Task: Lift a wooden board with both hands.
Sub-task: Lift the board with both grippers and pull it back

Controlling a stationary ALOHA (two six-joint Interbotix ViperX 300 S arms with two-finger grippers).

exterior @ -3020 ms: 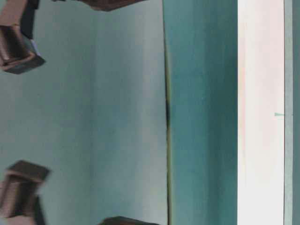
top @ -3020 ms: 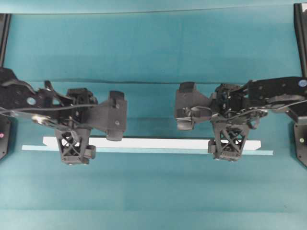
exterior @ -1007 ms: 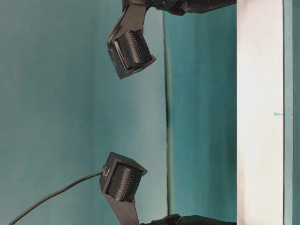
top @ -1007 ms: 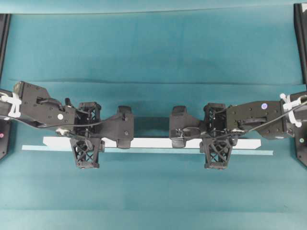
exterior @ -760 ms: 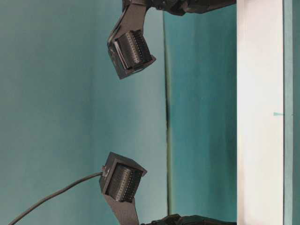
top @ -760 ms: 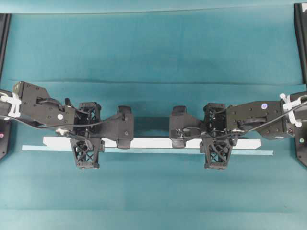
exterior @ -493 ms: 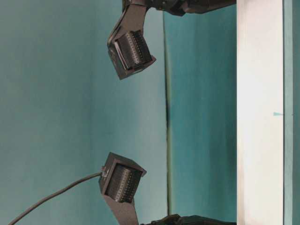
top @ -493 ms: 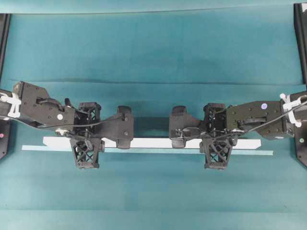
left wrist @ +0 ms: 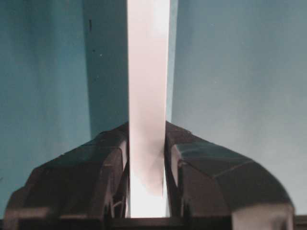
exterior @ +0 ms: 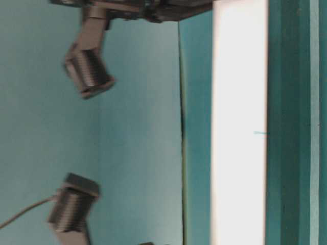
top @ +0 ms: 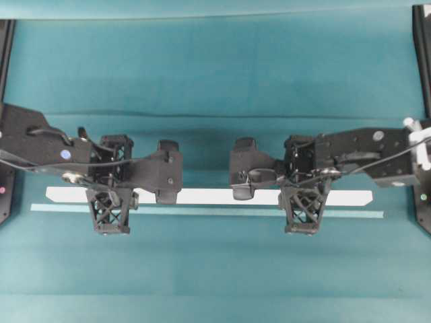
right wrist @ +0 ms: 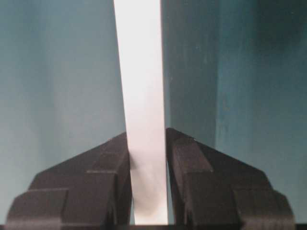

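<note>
The wooden board point(top: 215, 197) is a long white plank hanging level a little above the teal table, held near each end. My left gripper point(top: 111, 195) is shut on its left part, one finger on each long side. My right gripper point(top: 301, 195) is shut on its right part the same way. In the left wrist view the board point(left wrist: 147, 72) runs straight out between the shut jaws of the left gripper point(left wrist: 147, 143). The right wrist view shows the board point(right wrist: 140, 67) clamped in the right gripper point(right wrist: 147, 148). In the table-level view the board point(exterior: 239, 122) stands off the surface.
A thin pale teal strip point(top: 215, 212) lies flat on the cloth just in front of the board, also seen as the strip point(exterior: 312, 122). Black frame posts point(top: 421, 54) stand at the table's far corners. A crease in the cloth point(top: 215, 118) runs behind the arms.
Both grippers have risen with the board clamped in them. The board has come off the table and away from the teal strip, which stays where it was.
</note>
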